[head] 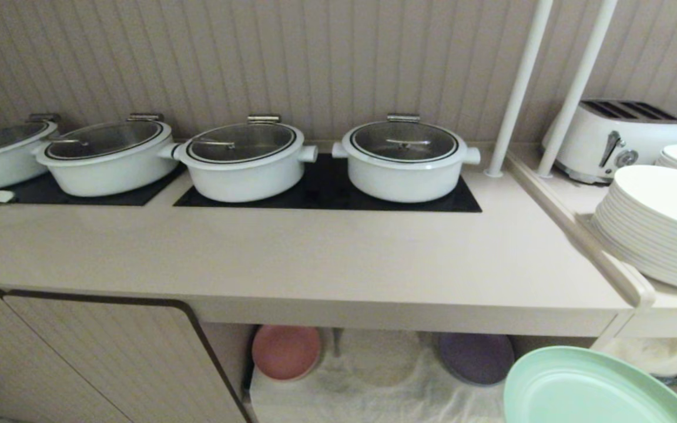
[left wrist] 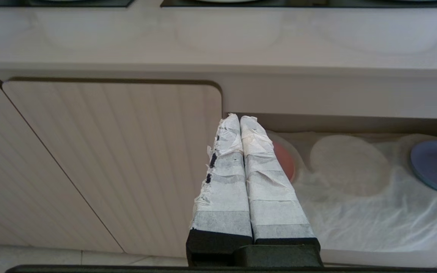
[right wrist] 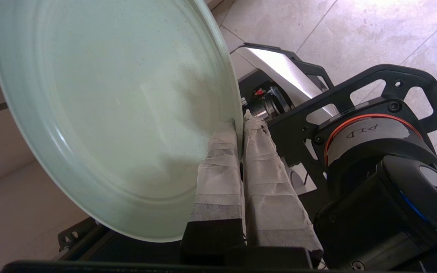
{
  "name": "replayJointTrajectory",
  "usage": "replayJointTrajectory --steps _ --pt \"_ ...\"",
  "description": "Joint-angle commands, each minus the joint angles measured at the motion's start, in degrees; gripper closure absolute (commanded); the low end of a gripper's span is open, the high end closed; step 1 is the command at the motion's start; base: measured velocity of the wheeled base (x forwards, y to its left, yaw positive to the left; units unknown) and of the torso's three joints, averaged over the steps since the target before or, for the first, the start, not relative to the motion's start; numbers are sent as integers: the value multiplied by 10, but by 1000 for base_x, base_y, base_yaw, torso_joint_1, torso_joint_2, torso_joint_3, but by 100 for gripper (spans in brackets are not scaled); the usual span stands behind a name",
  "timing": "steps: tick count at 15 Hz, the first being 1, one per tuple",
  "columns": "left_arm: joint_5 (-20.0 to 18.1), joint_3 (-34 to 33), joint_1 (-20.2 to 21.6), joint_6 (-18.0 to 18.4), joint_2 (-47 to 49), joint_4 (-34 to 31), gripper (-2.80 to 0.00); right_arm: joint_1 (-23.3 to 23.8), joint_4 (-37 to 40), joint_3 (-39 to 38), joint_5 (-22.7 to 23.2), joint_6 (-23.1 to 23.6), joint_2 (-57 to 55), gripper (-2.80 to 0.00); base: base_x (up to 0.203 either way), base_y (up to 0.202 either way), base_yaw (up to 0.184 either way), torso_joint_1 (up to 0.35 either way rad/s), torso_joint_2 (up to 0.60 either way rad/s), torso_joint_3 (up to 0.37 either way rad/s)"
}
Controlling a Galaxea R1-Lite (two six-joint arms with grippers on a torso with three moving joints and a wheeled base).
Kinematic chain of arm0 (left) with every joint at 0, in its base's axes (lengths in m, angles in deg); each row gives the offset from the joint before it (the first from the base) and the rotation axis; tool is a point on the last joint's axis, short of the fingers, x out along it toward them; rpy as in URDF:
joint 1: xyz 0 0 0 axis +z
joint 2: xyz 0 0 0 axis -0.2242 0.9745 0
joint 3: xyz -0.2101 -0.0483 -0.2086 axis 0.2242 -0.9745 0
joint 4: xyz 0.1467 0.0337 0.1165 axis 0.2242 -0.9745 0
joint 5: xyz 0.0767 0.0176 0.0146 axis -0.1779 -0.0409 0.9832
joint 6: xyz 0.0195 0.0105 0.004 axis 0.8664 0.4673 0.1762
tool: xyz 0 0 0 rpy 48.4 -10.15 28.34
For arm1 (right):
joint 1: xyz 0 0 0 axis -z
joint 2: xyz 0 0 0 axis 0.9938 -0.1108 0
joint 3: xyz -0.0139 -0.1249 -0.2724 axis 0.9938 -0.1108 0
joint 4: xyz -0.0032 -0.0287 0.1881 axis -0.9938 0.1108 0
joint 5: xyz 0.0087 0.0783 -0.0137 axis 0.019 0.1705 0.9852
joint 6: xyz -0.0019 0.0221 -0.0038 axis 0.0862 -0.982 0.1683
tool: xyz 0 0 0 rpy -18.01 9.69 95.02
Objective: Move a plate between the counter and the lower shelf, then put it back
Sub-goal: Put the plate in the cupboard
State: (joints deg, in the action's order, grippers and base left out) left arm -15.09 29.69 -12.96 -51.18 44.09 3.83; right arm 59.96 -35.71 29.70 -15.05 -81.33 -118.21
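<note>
The left gripper (left wrist: 240, 118), fingers pressed together on nothing, waits before the lower shelf (head: 374, 388), where a pink plate (head: 286, 351) and a purple plate (head: 476, 357) lie with a free dimple between them. The mint-green plate (head: 585, 390) is off the surface (head: 315, 258), its rim clamped in the right gripper (right wrist: 240, 122), so I judge that placing it below and returning it both remain. No brand is readable; only a taped label on the robot with unclear letters.
</note>
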Motion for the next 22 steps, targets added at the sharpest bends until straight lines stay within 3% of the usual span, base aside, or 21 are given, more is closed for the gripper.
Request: replayJointTrajectory --steps 1,11,22 --pt "0 0 0 0 0 0 0 -3 3 0 0 -3 -1 0 0 0 0 -141 317 166" --pt "0 0 0 0 0 0 0 -4 0 0 0 -3 -4 0 0 0 0 -169 362 192" --pt "0 0 0 0 0 0 0 -5 1 -1 0 -3 -4 0 0 0 0 -237 531 289"
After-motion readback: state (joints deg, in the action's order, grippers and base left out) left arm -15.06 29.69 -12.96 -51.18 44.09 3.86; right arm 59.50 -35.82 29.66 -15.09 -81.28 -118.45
